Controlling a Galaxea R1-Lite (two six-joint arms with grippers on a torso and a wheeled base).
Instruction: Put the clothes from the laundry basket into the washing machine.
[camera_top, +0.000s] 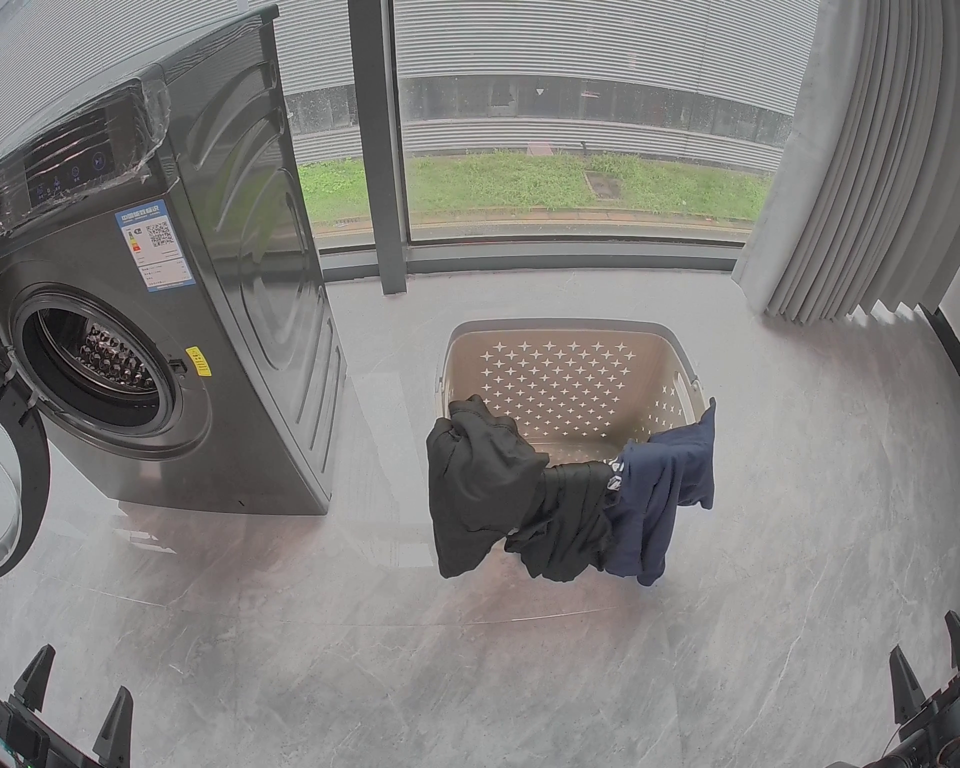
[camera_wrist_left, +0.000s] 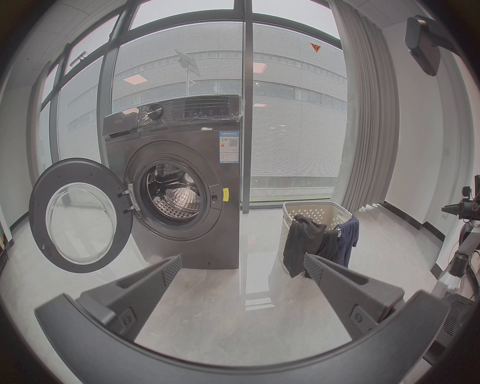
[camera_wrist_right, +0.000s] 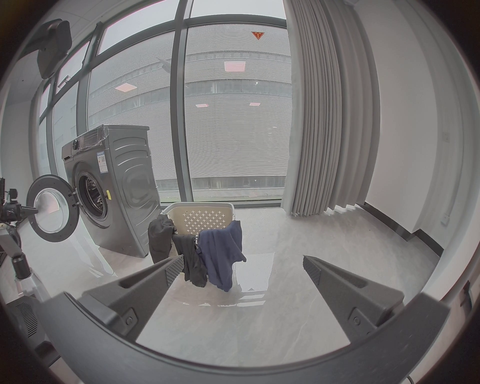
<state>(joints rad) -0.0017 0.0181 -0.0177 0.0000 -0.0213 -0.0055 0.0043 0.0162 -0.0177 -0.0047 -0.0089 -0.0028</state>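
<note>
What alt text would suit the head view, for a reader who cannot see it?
A beige perforated plastic laundry basket stands on a grey floor, with black clothes and a navy garment draped over its near rim. To its left, a grey front-loading washing machine has its door open. The left pincer and right pincer, both open, sit at the near corners.

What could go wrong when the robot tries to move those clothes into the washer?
The black clothes and the navy one hang bunched together over the laundry basket front rim. Pulling one may drag the others onto the floor, or perhaps tip the basket. The washing machine has its door swung wide open, so a dangling garment or the left end effector could bump it on the way in.
</note>
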